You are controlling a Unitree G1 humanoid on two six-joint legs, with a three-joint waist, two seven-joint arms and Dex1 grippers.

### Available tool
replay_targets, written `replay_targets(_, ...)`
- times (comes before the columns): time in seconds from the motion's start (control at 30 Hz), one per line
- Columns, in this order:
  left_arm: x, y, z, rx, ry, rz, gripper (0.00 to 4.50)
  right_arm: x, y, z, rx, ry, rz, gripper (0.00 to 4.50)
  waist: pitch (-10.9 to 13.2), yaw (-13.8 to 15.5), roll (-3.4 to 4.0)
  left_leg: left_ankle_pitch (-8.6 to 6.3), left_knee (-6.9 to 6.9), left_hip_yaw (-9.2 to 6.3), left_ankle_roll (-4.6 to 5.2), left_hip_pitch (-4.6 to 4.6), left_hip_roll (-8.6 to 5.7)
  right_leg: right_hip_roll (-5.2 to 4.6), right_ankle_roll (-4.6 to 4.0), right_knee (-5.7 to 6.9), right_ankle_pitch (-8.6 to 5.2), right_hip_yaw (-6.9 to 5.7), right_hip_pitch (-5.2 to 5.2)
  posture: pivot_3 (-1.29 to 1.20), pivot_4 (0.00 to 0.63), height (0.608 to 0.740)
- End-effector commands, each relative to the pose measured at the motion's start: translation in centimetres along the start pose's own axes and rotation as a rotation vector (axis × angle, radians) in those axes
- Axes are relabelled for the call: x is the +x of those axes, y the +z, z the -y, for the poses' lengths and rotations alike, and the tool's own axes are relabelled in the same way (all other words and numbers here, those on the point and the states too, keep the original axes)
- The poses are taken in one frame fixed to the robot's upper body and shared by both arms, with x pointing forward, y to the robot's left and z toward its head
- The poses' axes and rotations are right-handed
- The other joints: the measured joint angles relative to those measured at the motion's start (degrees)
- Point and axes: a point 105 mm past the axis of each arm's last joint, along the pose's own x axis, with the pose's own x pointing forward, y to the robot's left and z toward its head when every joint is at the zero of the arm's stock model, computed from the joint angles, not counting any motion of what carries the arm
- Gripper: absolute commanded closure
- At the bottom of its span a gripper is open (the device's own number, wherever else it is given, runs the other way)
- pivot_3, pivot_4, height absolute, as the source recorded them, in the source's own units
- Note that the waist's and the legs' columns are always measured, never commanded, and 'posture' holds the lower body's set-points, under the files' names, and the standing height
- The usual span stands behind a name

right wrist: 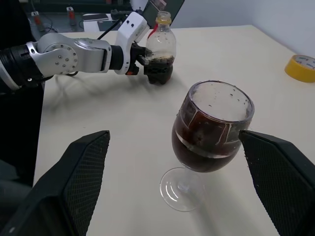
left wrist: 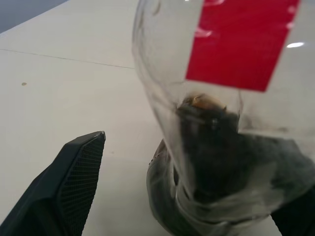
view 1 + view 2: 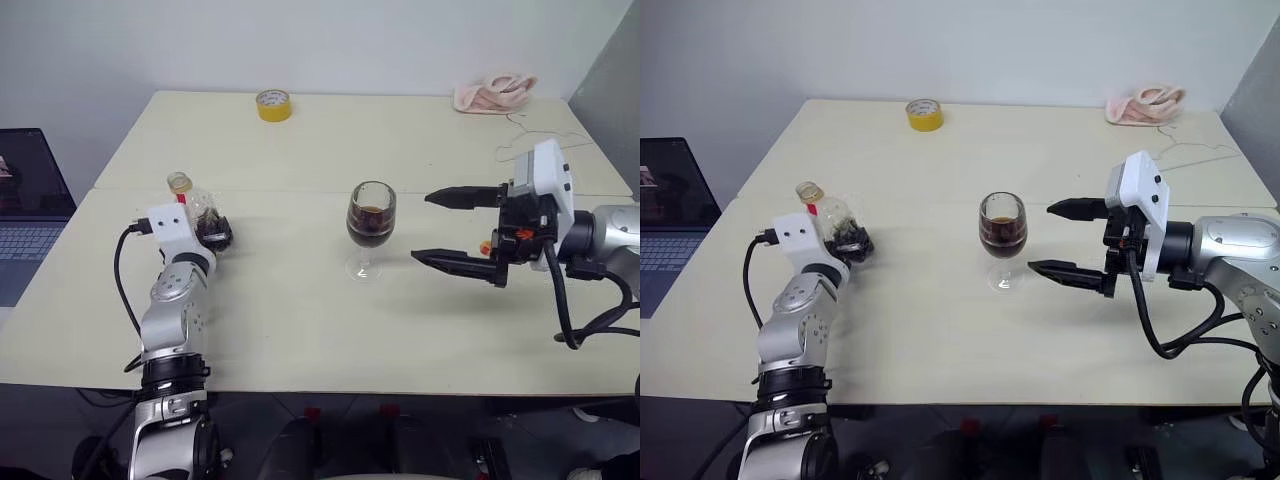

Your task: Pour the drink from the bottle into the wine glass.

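We find the bottle (image 3: 199, 216) upright on the worktop (image 3: 300, 320), apparently loose between the left gripper's (image 2: 187, 196) parted fingers. The wine glass (image 3: 370, 228), part-filled with dark drink (image 1: 199, 152), stands mid-worktop before the right gripper (image 3: 432, 228), jaws wide apart.

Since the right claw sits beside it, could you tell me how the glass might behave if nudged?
The glass would probably tip easily: a rounded bowl, about half full of dark drink, sits on a thin stem over a small foot. It looks fragile and likely slippery, being clear and smooth. A knock could well spill drink onto the table.
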Motion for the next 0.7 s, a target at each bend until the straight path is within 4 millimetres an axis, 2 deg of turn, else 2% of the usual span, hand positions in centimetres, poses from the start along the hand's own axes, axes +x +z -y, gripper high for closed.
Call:
replay_targets(0.03, -0.4, 2.1, 0.0, 0.022, -0.012, 0.073, 0.03, -0.1, 1.1, 0.0, -0.051, 0.000, 0.031, 0.00, 0.0, 0.0, 0.00, 0.00, 0.00, 0.00, 0.00, 0.00, 0.00, 0.00, 0.00, 0.00, 0.00, 0.00, 0.00, 0.00, 0.150, 0.740)
replay_targets(0.47, -1.4, 4.3, 0.4, 0.037, -0.046, 0.146, 0.03, 0.0, 0.9, 0.2, -0.054, 0.000, 0.030, 0.00, 0.0, 0.0, 0.00, 0.00, -0.01, 0.00, 0.00, 0.00, 0.00, 0.00, 0.00, -0.01, 0.00, 0.01, 0.00, 0.00, 0.150, 0.740)
replay_targets(0.7, -2.7, 5.0, -0.8, 0.088, -0.046, 0.096, 0.03, -0.2, 0.7, 0.5, -0.059, -0.003, 0.025, 0.00, 0.0, -0.1, 0.00, 0.00, -0.03, 0.01, 0.00, 0.00, 0.02, 0.01, 0.00, -0.01, 0.00, 0.02, -0.01, 0.00, 0.150, 0.740)
